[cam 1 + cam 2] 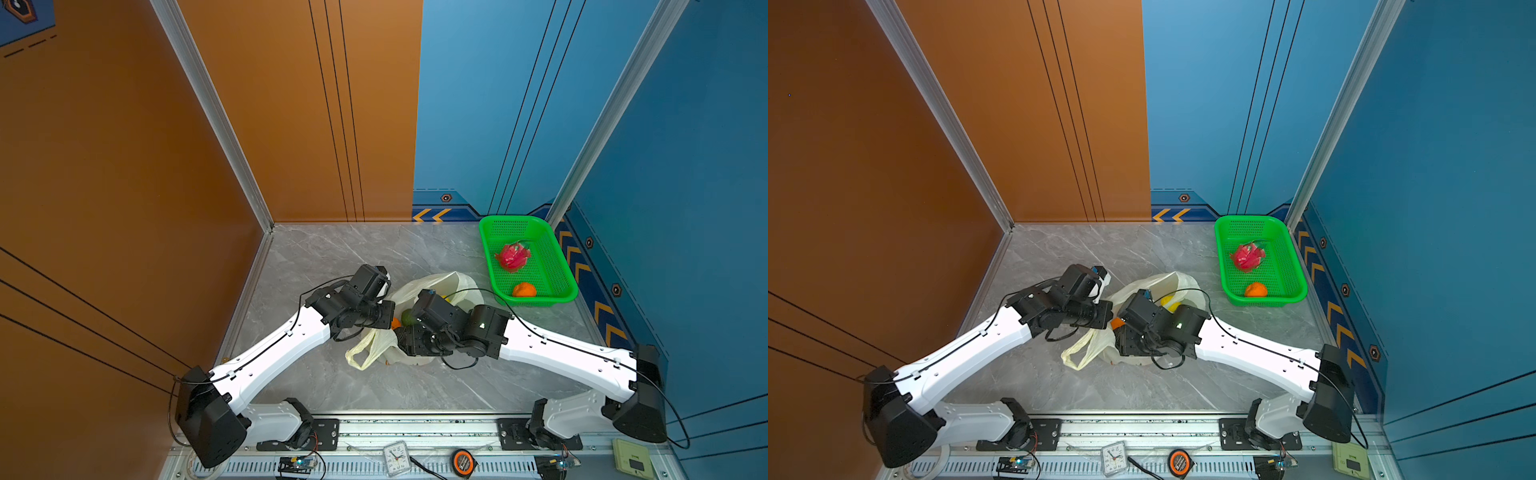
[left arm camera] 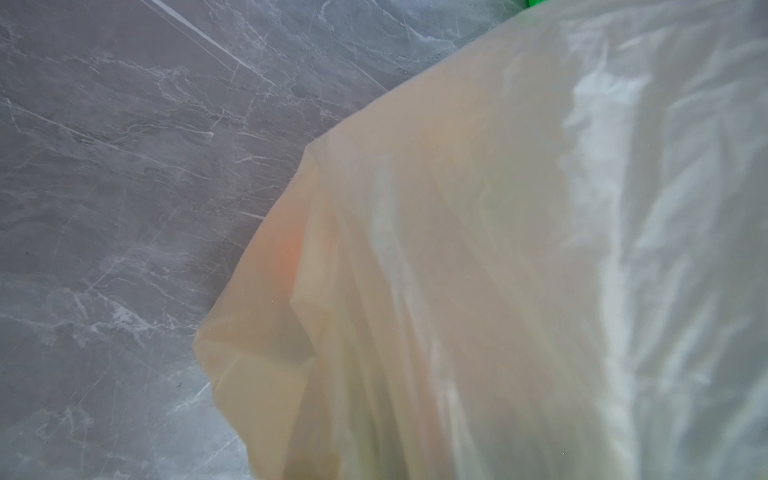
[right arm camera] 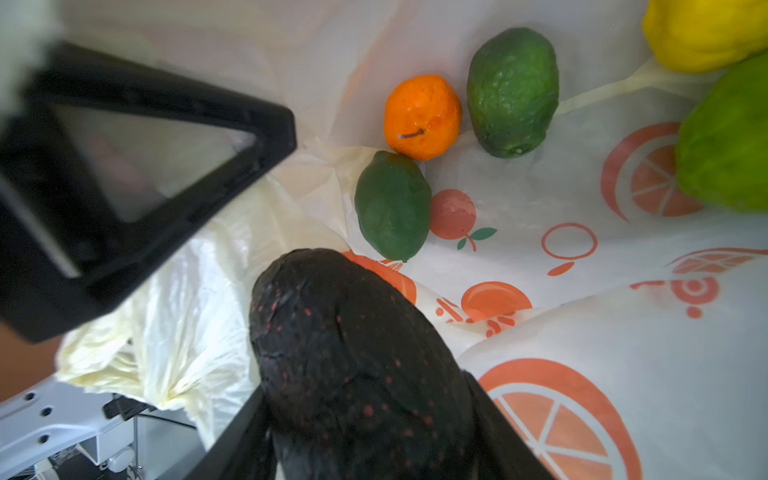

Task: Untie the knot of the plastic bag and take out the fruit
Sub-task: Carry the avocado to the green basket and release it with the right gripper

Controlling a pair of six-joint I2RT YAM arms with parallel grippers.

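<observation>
The plastic bag lies open mid-table, cream with orange citrus prints. Its film fills the left wrist view and hides my left gripper, which is shut on the bag's edge; one of its black fingers shows in the right wrist view. My right gripper is above the bag's open mouth, shut on a dark avocado. Loose fruit lies beyond it: an orange, three green ones and a yellow one. The knot is out of view.
A green basket at the back right holds a pink dragon fruit and an orange. A loose handle loop trails toward the front. A clock and tape measure sit on the front rail. Walls enclose the table.
</observation>
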